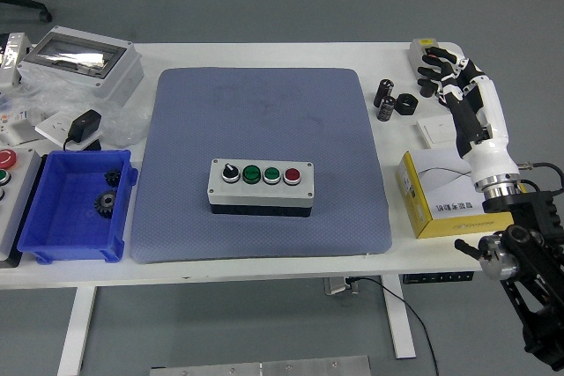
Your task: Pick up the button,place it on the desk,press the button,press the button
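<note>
A small grey button box (424, 47) with a yellow label stands at the table's far right corner, partly covered by my hand. My right hand (441, 74) hovers over its near side with the fingers spread, holding nothing; whether they touch it I cannot tell. A larger grey control box (261, 186) lies on the blue mat (264, 112) at the table's middle. It carries a black selector, two green buttons and a red button. My left arm is out of view.
Black cylinders (385, 99), a black ring (406, 105) and a white switch plate (438, 133) lie left of and below my hand. A yellow carton (434, 198) sits under my forearm. At left are a blue bin (75, 210) with gears and a grey enclosure (81, 61).
</note>
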### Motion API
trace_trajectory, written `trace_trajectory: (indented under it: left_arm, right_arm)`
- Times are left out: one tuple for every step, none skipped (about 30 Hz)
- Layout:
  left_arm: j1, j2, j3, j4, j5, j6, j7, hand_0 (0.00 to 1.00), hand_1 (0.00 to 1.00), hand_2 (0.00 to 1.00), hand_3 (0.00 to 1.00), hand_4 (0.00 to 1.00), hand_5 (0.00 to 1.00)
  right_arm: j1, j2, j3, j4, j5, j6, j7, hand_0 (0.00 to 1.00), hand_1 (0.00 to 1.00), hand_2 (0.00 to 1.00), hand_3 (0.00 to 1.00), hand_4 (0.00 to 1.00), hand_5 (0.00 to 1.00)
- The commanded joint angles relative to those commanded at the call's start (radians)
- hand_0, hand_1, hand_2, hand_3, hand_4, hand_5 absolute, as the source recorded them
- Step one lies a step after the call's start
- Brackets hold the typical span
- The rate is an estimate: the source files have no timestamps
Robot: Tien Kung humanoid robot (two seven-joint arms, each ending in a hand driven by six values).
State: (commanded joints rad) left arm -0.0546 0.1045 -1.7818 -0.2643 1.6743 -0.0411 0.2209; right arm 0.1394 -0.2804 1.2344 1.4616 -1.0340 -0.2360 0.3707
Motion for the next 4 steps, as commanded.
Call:
trace_trajectory:
  left_arm:
    - [0.0,0.0,0.001,0.0,-0.001,0.0,0.001,0.557,0.469,0.449,0.654,0.081,0.002]
    - [0.001,0.0,0.001,-0.001,-0.001,0.001,0.002,0.557,0.469,0.449,0.654,0.081,0.002]
    - [0.001,0.0,0.001,-0.001,-0.001,0.001,0.004,0.557,0.469,0.449,0.654,0.081,0.002]
    - [0.0,0.001,0.002,-0.002,-0.001,0.001,0.006,0.557,0.469,0.449,0.654,0.081,0.002]
  right_arm:
    - [0.0,0.0,0.0,0.0,-0.001,0.0,0.0,0.749,0.759,0.778,0.738,0.434,0.415]
    - [-0.001,-0.001,0.0,0.0,-0.002,-0.001,-0.001,0.749,0.759,0.778,0.738,0.434,0.415]
    - [-0.001,-0.002,0.0,-0.001,-0.004,-0.001,-0.001,0.749,0.759,0.778,0.738,0.434,0.415]
    - [0.0,-0.003,0.001,-0.001,-0.005,-0.001,-0.002,0.749,0.759,0.778,0.738,0.434,0.415]
